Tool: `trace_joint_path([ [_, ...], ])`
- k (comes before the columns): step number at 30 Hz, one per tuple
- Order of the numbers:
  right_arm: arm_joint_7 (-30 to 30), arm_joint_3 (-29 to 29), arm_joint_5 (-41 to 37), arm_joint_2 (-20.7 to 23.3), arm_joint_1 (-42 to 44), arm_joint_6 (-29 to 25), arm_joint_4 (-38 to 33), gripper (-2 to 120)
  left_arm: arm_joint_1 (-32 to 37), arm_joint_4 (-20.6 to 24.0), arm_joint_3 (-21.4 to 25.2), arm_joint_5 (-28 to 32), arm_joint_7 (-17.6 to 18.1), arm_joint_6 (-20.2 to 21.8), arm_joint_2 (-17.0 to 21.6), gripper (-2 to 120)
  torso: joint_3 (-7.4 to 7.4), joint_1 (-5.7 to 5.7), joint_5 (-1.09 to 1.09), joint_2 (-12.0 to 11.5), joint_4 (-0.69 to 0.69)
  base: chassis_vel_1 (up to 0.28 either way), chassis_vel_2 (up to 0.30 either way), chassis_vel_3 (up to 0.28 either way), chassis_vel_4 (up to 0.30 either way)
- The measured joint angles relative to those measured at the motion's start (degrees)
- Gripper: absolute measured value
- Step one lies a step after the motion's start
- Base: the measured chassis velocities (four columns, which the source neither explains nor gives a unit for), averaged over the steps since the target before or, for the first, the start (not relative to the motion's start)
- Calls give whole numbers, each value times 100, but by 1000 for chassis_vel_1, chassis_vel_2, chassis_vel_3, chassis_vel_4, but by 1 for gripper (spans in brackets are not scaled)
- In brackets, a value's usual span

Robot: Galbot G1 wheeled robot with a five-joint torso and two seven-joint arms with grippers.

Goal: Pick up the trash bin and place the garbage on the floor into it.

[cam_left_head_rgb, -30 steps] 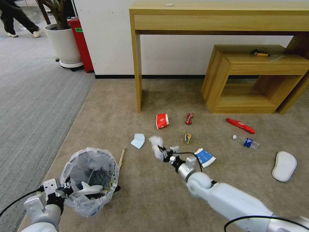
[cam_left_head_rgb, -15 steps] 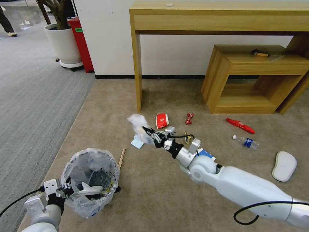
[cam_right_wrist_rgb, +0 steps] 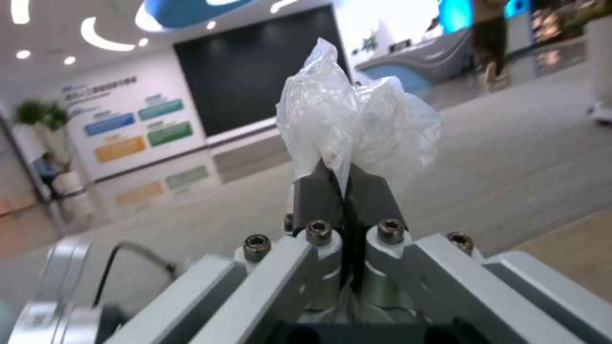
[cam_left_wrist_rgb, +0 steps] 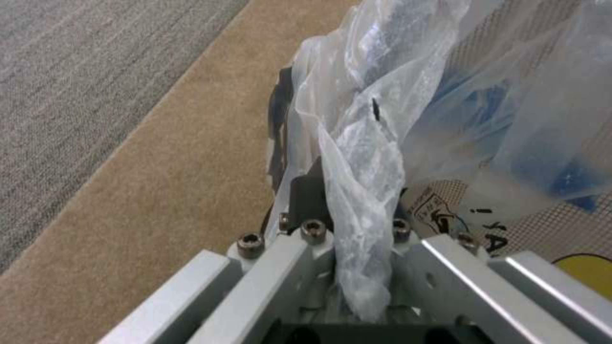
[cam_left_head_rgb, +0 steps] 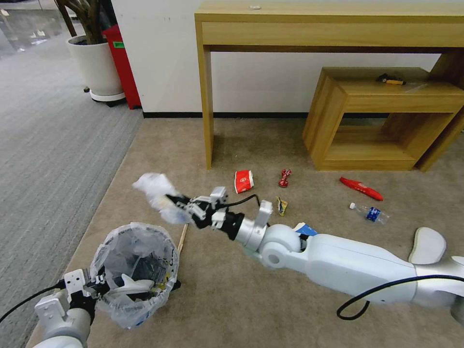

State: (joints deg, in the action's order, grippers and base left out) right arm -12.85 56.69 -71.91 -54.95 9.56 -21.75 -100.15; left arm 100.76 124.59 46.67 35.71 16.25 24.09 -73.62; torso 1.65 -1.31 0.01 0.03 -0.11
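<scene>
The right claw is gripping a crumpled white plastic wad; in the right wrist view its two fingers are pressed together on the wad's lower edge. The claw is hanging in the air, just beyond the far rim of the trash bin and a little above it. The left claw is pinching the bin's rim and the clear bag folded over it, holding the bin just above the floor. The step in hand seems to be carrying this piece to the bin. The next move probably calls for bringing the wad over the bin's mouth before letting go. Other garbage is lying farther out: a red cup, a red wrapper, a small bottle, a stick.
</scene>
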Motion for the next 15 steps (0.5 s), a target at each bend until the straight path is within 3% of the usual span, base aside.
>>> trace_joint_path([
  [6,-42,460,47,-192,-129,-45,154,0,-29,40,0,12,17,14,-42,0,0,0,0,0,0,0,0,0,0],
  [8,-60,776,153,-438,-179,-101,414,0,-34,123,4,30,24,24,-130,0,0,0,0,0,0,0,0,0,0],
  [15,-66,999,282,-782,-173,-147,776,0,44,241,44,36,25,30,-176,0,0,0,-1,0,0,0,0,0,0],
])
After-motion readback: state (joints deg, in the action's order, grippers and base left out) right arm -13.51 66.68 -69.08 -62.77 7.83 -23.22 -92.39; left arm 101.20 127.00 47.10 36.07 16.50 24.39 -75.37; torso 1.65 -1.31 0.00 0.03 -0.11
